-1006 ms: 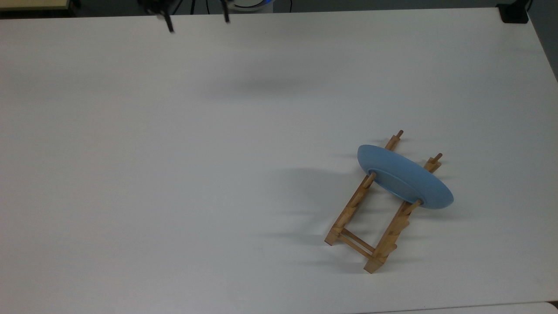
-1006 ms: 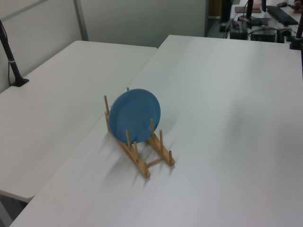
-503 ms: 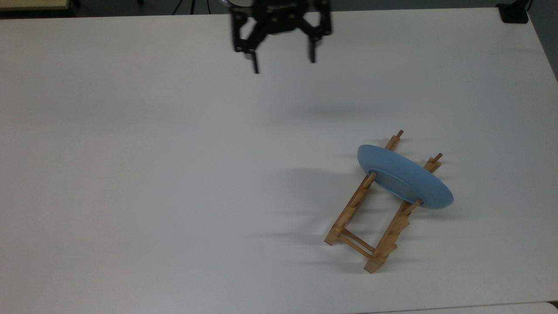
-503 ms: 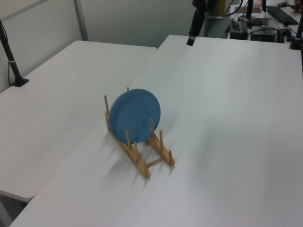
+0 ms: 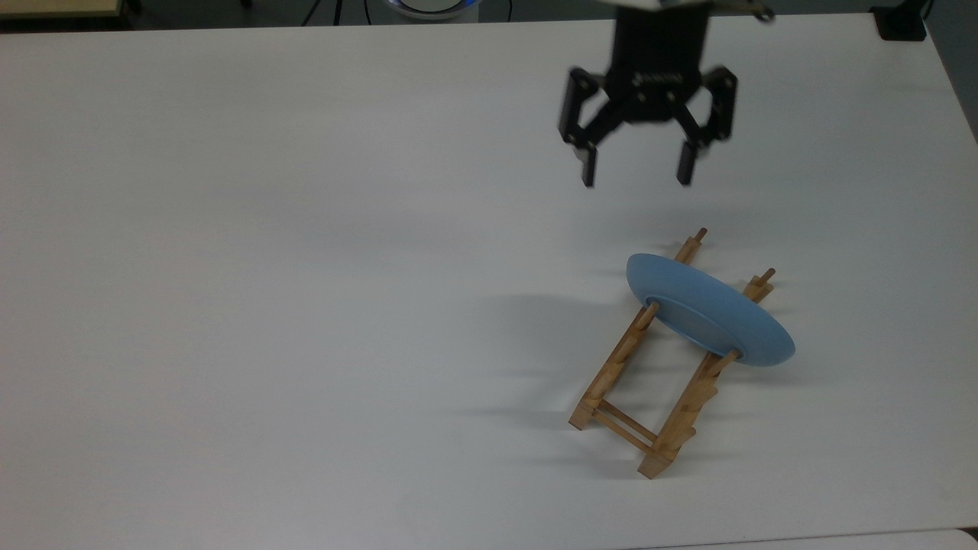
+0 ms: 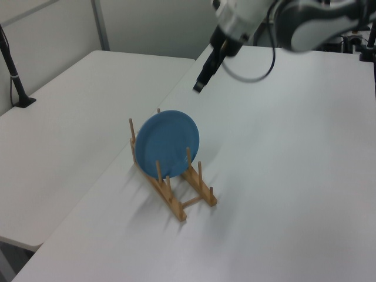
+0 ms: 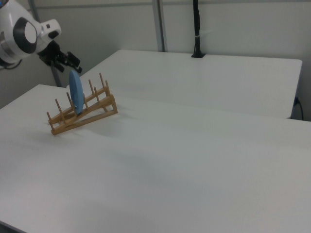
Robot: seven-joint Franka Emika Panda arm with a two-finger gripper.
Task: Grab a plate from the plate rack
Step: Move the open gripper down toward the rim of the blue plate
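While the pincer (image 5: 636, 174) hangs above the bench (image 5: 306, 267) with its two fingers spread wide and nothing between them, it stands apart from the plate (image 5: 707, 309), toward the top view's upper edge. The plate sits on edge in the plate rack (image 5: 649, 389), wedged between upright pegs near the rack's far end in the top view and leaning slightly; the left view shows its broad face, the right view its thin edge.

Judgement: the step in hand is the approach. To do it well, the wrist should turn so the finger gap lines up across the rim's thickness, then descend onto the topmost rim, clear of the pegs. Whether the present wrist angle already suits the plate's slant cannot be settled from these views. Lift along the slot, not sideways, lest the light rack drag.
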